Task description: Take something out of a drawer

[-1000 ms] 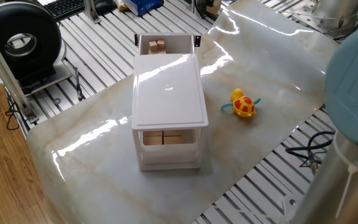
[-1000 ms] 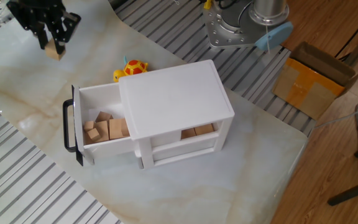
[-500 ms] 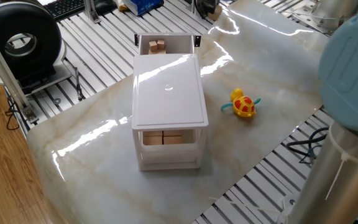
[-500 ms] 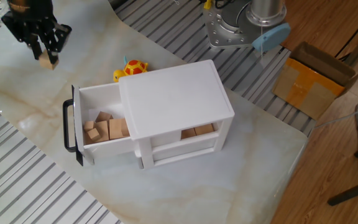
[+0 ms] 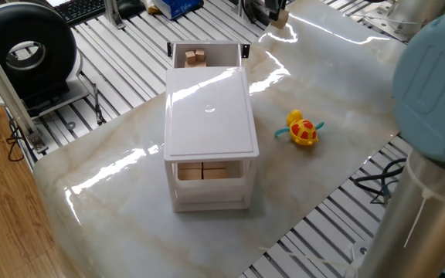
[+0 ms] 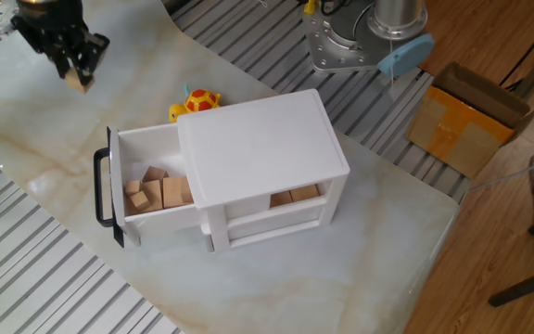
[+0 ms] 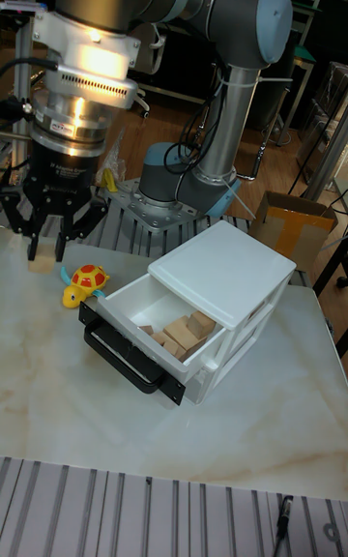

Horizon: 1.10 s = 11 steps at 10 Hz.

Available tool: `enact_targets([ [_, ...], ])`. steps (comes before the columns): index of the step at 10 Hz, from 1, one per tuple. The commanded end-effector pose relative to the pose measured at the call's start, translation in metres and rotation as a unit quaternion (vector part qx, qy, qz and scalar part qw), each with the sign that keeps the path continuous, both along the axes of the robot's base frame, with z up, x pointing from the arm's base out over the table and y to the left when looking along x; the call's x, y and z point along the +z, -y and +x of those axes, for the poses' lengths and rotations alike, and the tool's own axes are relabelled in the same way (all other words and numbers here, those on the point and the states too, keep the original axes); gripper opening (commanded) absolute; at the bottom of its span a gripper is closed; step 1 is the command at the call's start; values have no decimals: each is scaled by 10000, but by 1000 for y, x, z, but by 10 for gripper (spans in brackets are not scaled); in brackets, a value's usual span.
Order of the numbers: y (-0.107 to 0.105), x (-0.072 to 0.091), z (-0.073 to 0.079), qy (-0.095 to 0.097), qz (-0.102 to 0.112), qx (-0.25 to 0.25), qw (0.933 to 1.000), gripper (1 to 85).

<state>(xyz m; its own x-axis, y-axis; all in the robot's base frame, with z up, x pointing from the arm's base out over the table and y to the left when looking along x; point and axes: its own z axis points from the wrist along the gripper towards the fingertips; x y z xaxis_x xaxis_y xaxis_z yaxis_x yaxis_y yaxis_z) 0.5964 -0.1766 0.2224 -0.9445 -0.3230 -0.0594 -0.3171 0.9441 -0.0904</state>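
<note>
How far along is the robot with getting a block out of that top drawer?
Mostly done. The top drawer stands pulled open with several blocks left inside, and the gripper already has one wooden cube between its jaws, out of the drawer and away from the cabinet, beyond the toy. In hand: carrying that cube over the table. Left: setting it down and letting go.

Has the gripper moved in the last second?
Yes, slightly. In the other fixed view the gripper, shut on a wooden cube, drifted down.
</note>
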Motion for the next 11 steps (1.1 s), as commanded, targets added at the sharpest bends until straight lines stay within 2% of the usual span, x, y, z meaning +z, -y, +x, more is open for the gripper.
enact_targets([
  [1, -3, -34, 25, 212, 316, 327, 9987, 10],
  [3, 3, -72, 45, 522, 510, 501, 9961, 10],
  [4, 2, -79, 50, 594, 556, 476, 9956, 10],
  [5, 6, -80, 46, 517, 509, 350, 9968, 10],
  [6, 22, -82, 35, 310, 229, 144, 9992, 10],
  [7, 25, -82, 30, 220, 190, -50, 9996, 10],
  [9, 18, -89, 25, 131, 366, -141, 9991, 10],
  [11, 18, -125, 35, 128, 566, -152, 9982, 10],
])
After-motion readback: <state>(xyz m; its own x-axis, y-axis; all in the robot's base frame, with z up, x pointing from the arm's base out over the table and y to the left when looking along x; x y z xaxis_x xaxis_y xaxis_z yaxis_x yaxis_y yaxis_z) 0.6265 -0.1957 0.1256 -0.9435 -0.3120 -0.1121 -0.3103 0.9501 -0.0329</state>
